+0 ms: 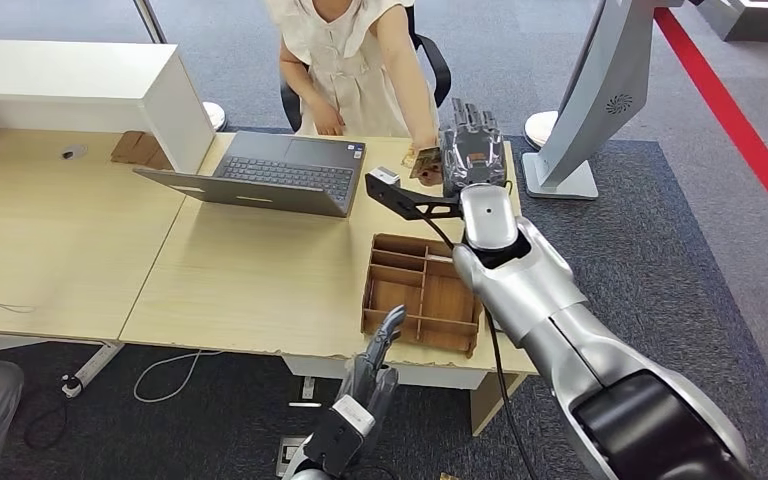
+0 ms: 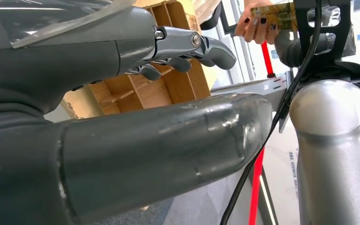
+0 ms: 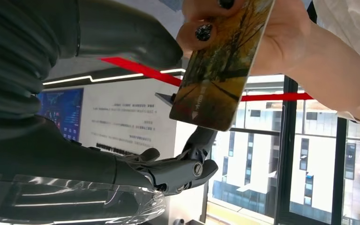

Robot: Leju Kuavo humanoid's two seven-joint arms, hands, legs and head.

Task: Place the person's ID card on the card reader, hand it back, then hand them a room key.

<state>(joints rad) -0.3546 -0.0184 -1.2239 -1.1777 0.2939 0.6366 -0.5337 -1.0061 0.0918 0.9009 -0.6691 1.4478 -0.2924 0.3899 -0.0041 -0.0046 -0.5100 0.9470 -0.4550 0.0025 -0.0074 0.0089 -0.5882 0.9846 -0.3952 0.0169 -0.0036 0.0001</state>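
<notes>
A person (image 1: 350, 60) seated behind the desk holds a yellow-brown patterned card (image 1: 422, 160) out over the desk's far edge. My right hand (image 1: 472, 145) is raised beside it, fingers spread upward. In the right wrist view the card (image 3: 220, 70) is pinched by the person's fingers (image 3: 201, 30) and lies between my thumb and my fingers (image 3: 168, 171); I see no grip on it. My left hand (image 1: 375, 365) hangs low at the desk's front edge, fingers loosely extended (image 2: 183, 47), holding nothing. The card (image 2: 274, 11) also appears far off in the left wrist view.
A wooden divided tray (image 1: 368, 300) lies on the desk under my right forearm. An open laptop (image 1: 280, 175) sits to its left. A white cabinet (image 1: 80, 80) stands at the back left, and a white stand's base (image 1: 560, 180) on the carpet to the right.
</notes>
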